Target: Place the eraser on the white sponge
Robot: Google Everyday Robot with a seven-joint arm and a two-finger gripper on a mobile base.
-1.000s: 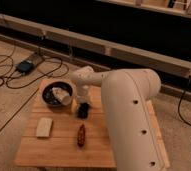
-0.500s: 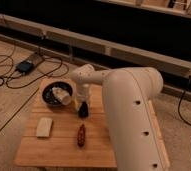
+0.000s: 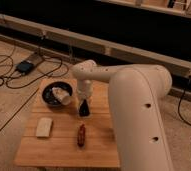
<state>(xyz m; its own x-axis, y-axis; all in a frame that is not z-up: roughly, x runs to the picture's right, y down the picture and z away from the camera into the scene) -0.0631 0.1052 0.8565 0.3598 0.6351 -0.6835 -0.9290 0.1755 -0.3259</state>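
Observation:
The white sponge (image 3: 44, 126) lies flat on the left front part of the wooden table (image 3: 99, 150). A small reddish-brown oblong object (image 3: 81, 135), probably the eraser, lies on the table in front of the middle. My gripper (image 3: 84, 108) is white and points down near the table's middle, just right of the black bowl. It is behind the reddish-brown object and apart from it, and right of and behind the sponge. My white arm (image 3: 134, 110) fills the right side of the view.
A black bowl (image 3: 50, 102) holding white items (image 3: 62, 95) stands at the back left of the table. Cables and a small dark box (image 3: 25, 66) lie on the floor to the left. A dark wall with a rail runs behind.

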